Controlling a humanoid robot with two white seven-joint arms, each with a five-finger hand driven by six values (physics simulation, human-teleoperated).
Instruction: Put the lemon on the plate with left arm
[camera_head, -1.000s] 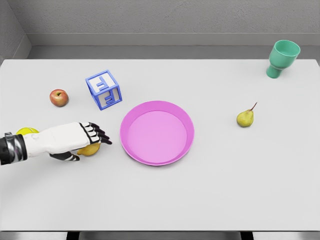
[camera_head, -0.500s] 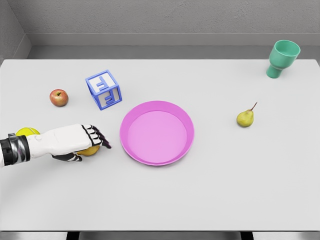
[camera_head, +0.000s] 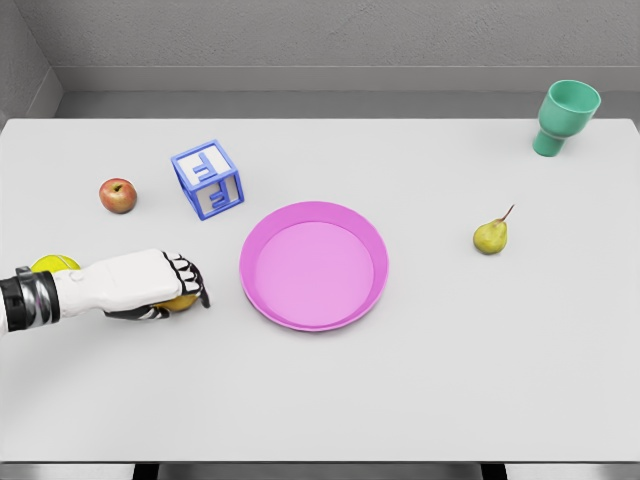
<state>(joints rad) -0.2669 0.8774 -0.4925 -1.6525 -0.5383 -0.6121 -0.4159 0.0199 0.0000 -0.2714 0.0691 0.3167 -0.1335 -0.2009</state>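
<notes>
The lemon (camera_head: 181, 302) is yellow and lies on the white table left of the pink plate (camera_head: 372, 243), mostly hidden under my left hand (camera_head: 175, 290). The hand's white back covers it from above, and its black fingers curl down around the fruit, with the thumb below it. The hand and lemon rest on the table, a short gap from the plate's left rim. The plate holds nothing. My right arm does not show.
A blue letter block (camera_head: 208, 179) stands behind the hand, a red apple (camera_head: 118, 195) to its left. A yellow ball (camera_head: 53, 264) peeks out behind my left forearm. A pear (camera_head: 491, 236) lies right of the plate, a green cup (camera_head: 565, 117) at the far right.
The left hand's fingers, stretched toward the plate a second ago, have curled down over the lemon. The hand itself has barely shifted.
</notes>
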